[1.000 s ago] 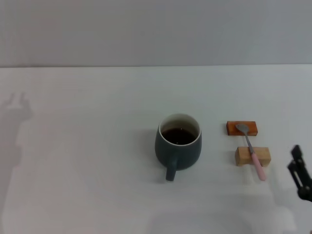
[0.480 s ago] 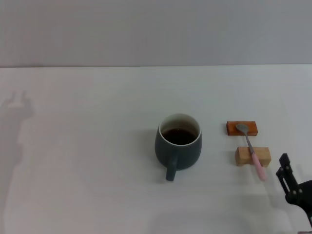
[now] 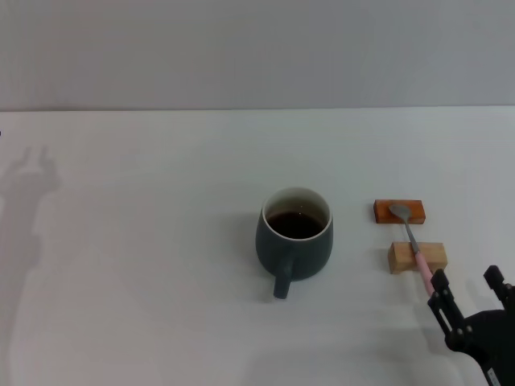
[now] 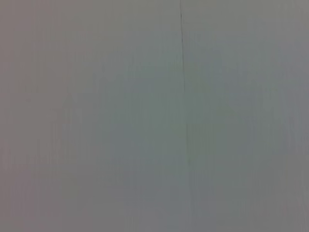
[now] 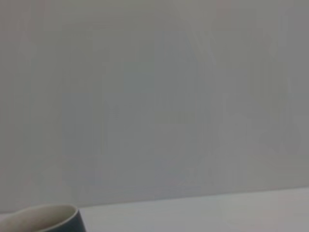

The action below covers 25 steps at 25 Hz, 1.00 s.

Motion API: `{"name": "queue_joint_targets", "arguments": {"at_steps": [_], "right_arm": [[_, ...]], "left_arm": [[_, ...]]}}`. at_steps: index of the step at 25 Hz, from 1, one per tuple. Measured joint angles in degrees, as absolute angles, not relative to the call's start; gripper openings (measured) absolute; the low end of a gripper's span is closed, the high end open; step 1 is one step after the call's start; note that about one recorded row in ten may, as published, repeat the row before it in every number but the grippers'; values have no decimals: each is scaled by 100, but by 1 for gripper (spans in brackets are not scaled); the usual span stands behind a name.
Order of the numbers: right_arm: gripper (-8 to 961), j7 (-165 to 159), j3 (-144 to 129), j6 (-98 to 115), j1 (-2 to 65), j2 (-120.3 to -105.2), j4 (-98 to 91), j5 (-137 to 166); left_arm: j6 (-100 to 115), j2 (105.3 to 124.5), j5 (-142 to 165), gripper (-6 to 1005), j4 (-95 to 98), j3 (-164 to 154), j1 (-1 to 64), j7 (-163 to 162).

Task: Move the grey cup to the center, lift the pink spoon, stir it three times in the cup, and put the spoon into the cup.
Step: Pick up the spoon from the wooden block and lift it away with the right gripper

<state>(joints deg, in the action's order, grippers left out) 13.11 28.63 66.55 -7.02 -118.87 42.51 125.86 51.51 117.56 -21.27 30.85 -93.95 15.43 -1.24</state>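
Head view first: we see the grey cup (image 3: 294, 243) standing upright near the middle of the white surface (image 3: 145, 265), its handle turned toward us and dark liquid inside. To its right, well apart from it, the pink spoon (image 3: 414, 248) lies propped across two small blocks, its metal bowl on the orange block (image 3: 398, 211) and its neck on the pale wooden block (image 3: 417, 257). Our right gripper (image 3: 468, 296) sits low at the near right, fingers spread apart, one fingertip just at the pink handle's tip. Our left gripper is out of sight; only a shadow falls on the far left of the surface.

Left wrist view: we see only a blank grey wall.

Right wrist view: we see wall, a strip of surface and the cup's rim (image 5: 41, 217) at one corner; the spoon does not show.

Risks, as we judge them: the spoon balances loosely, so a finger nudging the handle end could tip it off the blocks or slide a block. A grip at the very tip may let the spoon swing, knock the cup's rim and splash liquid.
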Motion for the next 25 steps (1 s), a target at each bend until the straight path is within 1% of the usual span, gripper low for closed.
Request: {"name": "queue_joint_targets", "arguments": {"at_steps": [25], "right_arm": [[731,998,2770,6180,-407,-11883,4043,12586]], "left_arm": [[5364,11786,-2126,222,3093,-9451,1411,-123]]}}
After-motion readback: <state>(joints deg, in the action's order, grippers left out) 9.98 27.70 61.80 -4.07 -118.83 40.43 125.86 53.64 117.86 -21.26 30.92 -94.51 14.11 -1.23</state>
